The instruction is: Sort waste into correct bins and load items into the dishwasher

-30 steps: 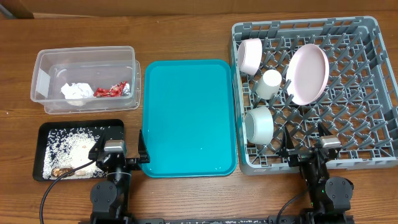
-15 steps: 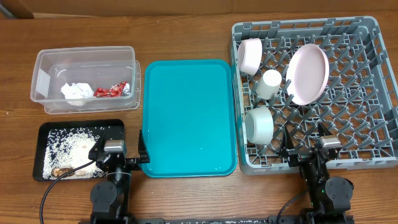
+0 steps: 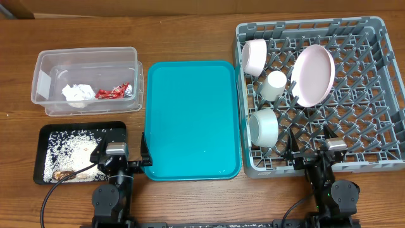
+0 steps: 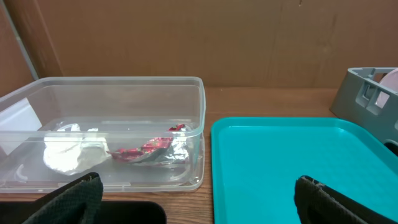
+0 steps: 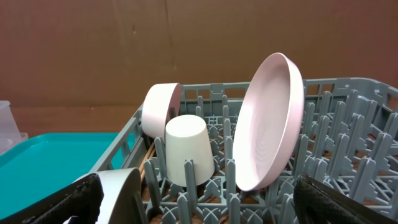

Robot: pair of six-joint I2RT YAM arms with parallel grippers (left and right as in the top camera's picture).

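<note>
A crumpled white napkin [image 3: 78, 92] and a red shiny wrapper [image 3: 114, 92] lie inside the clear tub [image 3: 85, 52]. White rice scraps [image 3: 63, 145] cover the black tray [image 3: 44, 130]. The grey dish rack [image 3: 310, 24] holds a pink plate [image 3: 312, 75] on edge, a pink bowl [image 3: 254, 57], a white cup [image 3: 274, 85] upside down and a pale bowl [image 3: 263, 126]. My left gripper [image 4: 202, 205] is open and empty at the near table edge, between black tray and teal tray. My right gripper [image 5: 199, 205] is open and empty at the rack's near wall, right of the pale bowl [image 5: 115, 193].
A large teal tray [image 3: 192, 120] lies bare between the bins and the rack. Thin tan sticks [image 5: 148, 163] lie on the rack floor left of the cup [image 5: 188, 149]. Brown cardboard stands behind the table.
</note>
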